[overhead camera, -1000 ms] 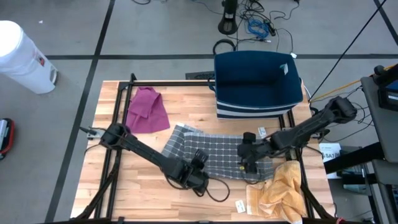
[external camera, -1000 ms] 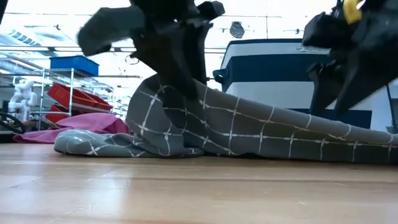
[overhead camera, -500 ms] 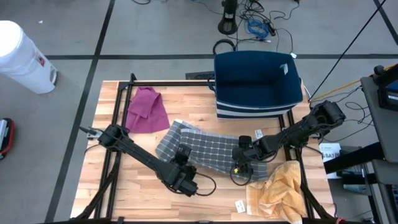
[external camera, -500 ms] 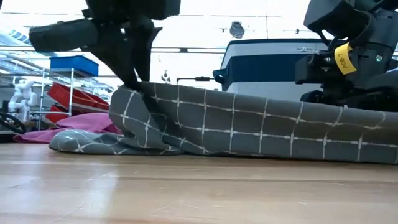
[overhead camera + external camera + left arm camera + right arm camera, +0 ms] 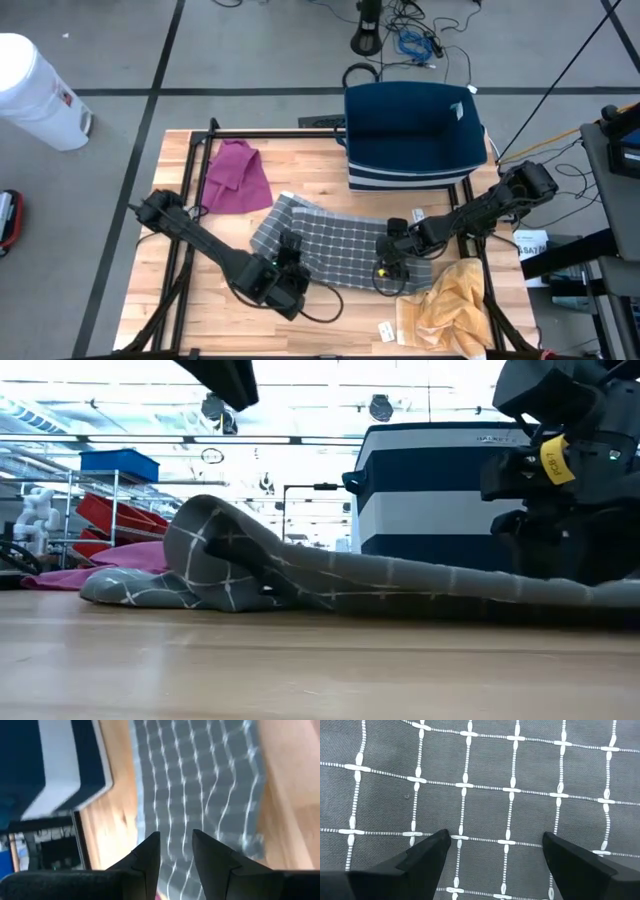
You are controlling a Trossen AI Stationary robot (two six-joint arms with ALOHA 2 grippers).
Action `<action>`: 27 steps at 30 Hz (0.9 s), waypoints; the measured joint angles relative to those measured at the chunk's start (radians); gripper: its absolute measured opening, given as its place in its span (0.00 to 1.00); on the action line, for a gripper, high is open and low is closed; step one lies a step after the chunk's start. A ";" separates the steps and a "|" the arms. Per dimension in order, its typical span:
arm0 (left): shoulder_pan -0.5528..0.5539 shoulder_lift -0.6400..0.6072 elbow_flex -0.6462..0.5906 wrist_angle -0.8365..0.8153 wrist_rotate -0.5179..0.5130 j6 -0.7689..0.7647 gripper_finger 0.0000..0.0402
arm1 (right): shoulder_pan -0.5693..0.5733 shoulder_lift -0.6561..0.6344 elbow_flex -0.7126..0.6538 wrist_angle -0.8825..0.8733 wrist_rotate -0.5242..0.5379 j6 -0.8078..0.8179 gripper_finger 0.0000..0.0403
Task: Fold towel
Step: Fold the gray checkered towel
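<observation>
Towel (image 5: 340,245) lies in the middle of the tabletop (image 5: 180,310), with its left end rolled over and the right tool (image 5: 388,272) pressing on its right end.
We judge that the right tool, with fingers wide apart on the cloth, pins the towel flat so that the fold stays in place. The left tool (image 5: 290,262) hovers by the folded end, its fingers a little apart with nothing between them. Only the low view shows us the raised hump of the fold (image 5: 215,550); from above it looks nearly flat. The right wrist view shows the grid cloth directly under both fingers (image 5: 427,852), which the high view hides.
</observation>
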 joint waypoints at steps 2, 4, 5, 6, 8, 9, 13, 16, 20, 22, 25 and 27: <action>0.014 0.001 0.000 -0.050 0.021 -0.042 0.30 | 0.000 -0.007 0.000 -0.040 -0.004 0.000 0.78; 0.028 0.002 -0.023 -0.070 0.063 -0.060 0.30 | -0.004 -0.012 0.001 -0.086 -0.008 -0.002 0.78; 0.035 0.002 -0.044 -0.058 0.079 -0.062 0.30 | -0.006 -0.016 0.001 -0.108 -0.008 -0.003 0.78; 0.044 0.002 -0.071 -0.040 0.089 -0.061 0.30 | -0.009 -0.020 0.001 -0.128 -0.010 -0.003 0.78; 0.062 0.003 -0.130 -0.022 0.105 -0.060 0.30 | -0.015 -0.030 0.001 -0.163 -0.012 -0.004 0.78; 0.074 0.003 -0.162 -0.013 0.110 -0.060 0.30 | -0.017 -0.038 -0.001 -0.178 -0.012 -0.006 0.78; 0.139 0.004 -0.313 0.074 0.164 -0.055 0.30 | -0.018 -0.066 -0.005 -0.234 -0.009 -0.011 0.78; 0.178 0.004 -0.399 0.155 0.165 -0.033 0.30 | -0.018 -0.088 -0.006 -0.253 -0.004 -0.017 0.78; 0.229 0.004 -0.474 0.337 0.210 0.038 0.30 | -0.018 -0.101 -0.008 -0.261 0.000 -0.020 0.78; 0.249 0.004 -0.488 0.396 0.227 0.065 0.30 | -0.019 -0.103 -0.007 -0.266 0.001 -0.021 0.78; 0.271 0.004 -0.491 0.382 0.237 0.069 0.30 | -0.018 -0.103 -0.006 -0.285 0.002 -0.013 0.78; 0.288 0.004 -0.491 0.343 0.305 0.048 0.30 | -0.019 -0.104 -0.005 -0.298 0.002 -0.012 0.78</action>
